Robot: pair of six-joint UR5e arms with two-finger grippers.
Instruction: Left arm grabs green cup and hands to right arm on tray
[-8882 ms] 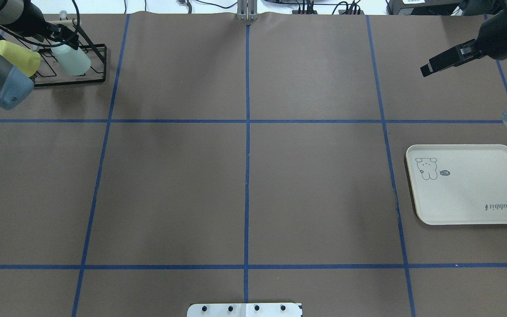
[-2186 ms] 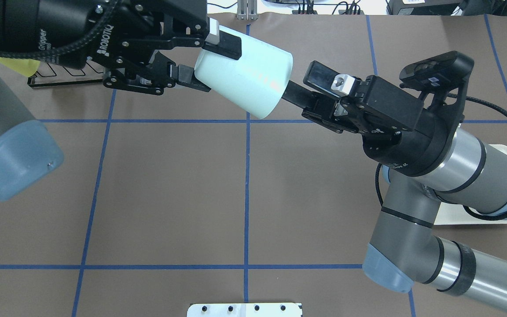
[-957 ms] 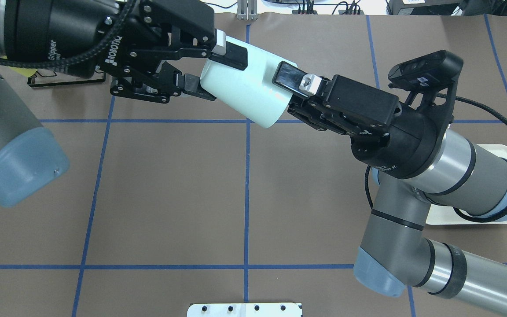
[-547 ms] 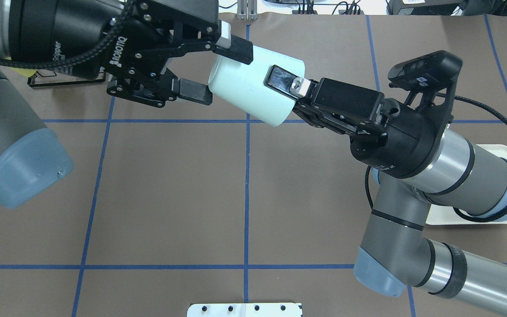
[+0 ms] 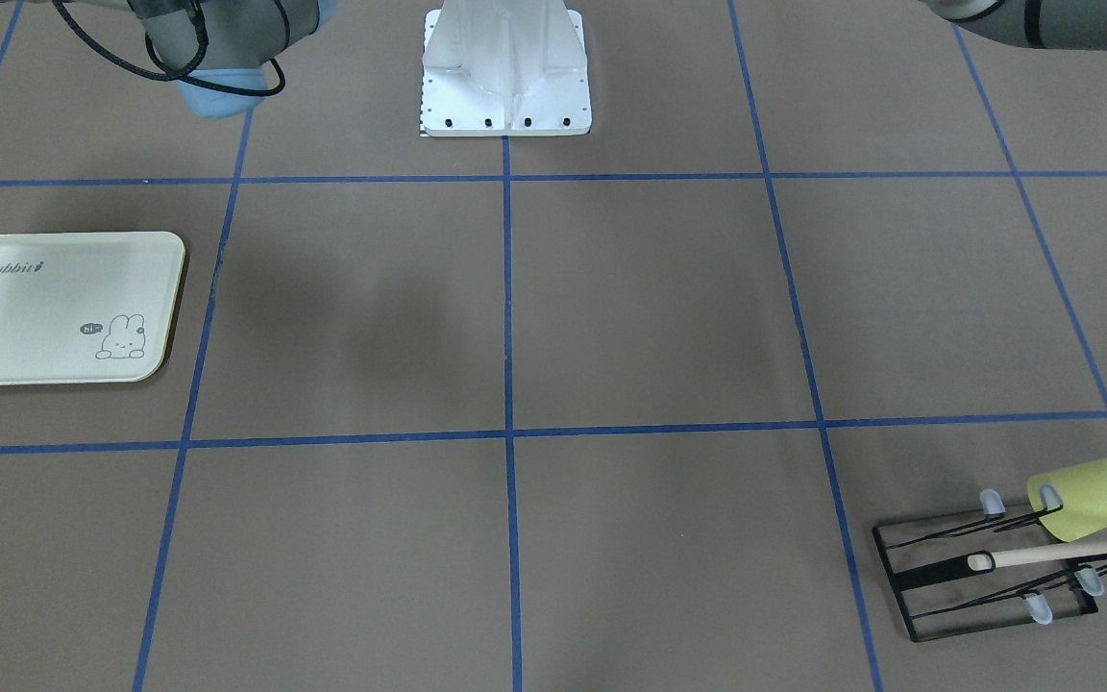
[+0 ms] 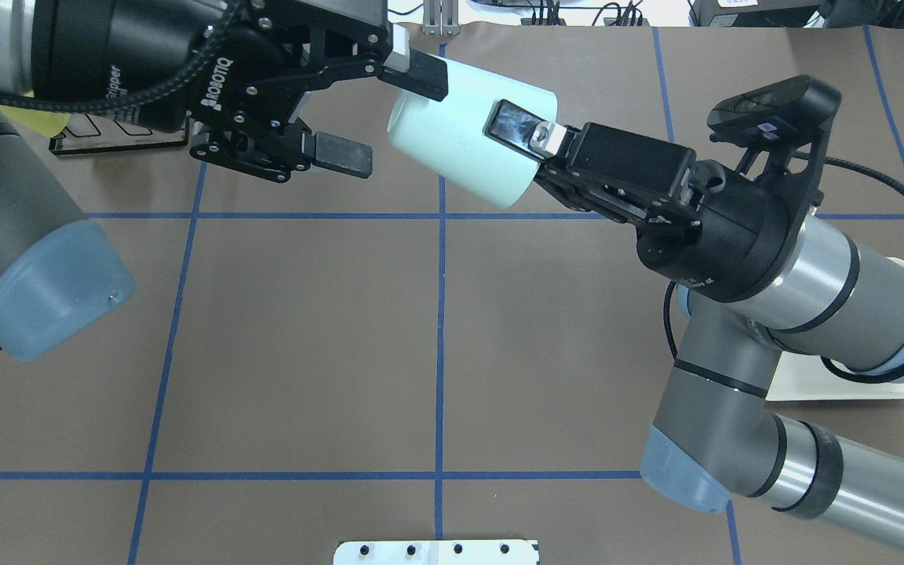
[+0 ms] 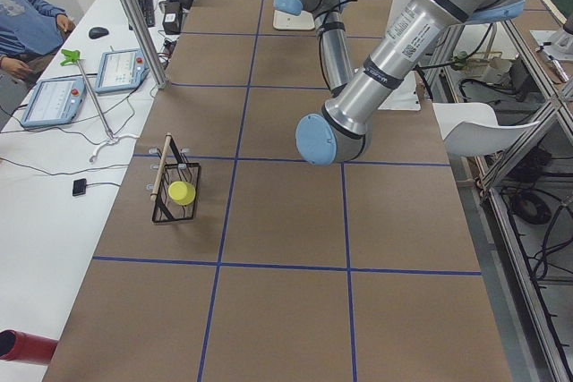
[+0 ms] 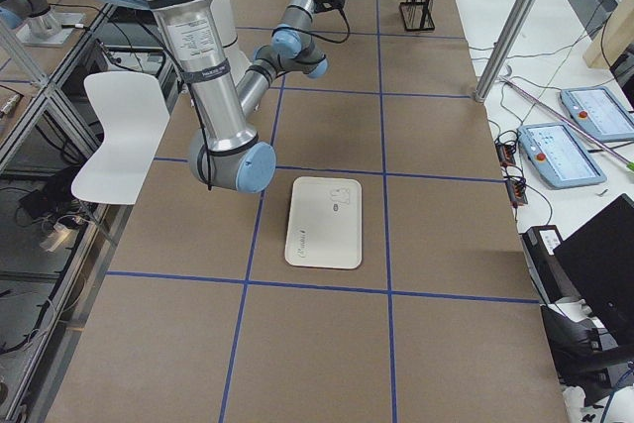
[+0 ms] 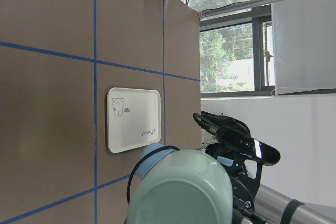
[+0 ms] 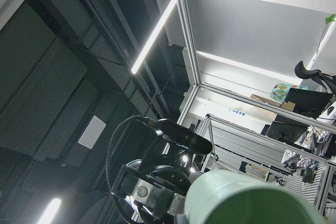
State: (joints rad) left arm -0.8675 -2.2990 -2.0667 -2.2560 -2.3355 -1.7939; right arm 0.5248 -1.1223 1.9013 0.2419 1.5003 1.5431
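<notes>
**Overhead exterior.** Green cup (image 6: 464, 129): held in the air on its side. Its long axis ran from the left gripper (image 6: 388, 118) to the right gripper (image 6: 521, 145), closed end toward the left, mouth toward the right.
- Right gripper: clamped on the cup's wall at the mouth, one finger outside, the other hidden.
- Left gripper: jaws spread. The lower finger was clear of the cup; the upper finger overlapped the closed end, contact not determinable.
- Tray (image 6: 876, 390): behind the right gripper, under its arm, well apart from the cup.

**Left wrist-mounted.** The cup's closed end lay directly ahead, with the tray beyond it on the table.

**Right wrist-mounted.** The cup's mouth end lay directly ahead.

**Exterior front-facing.** Neither the grippers nor the cup were in view.

**Judgement.** The coming move likely fell to the right arm, drawing the cup mouth-first back toward the tray.
</notes>
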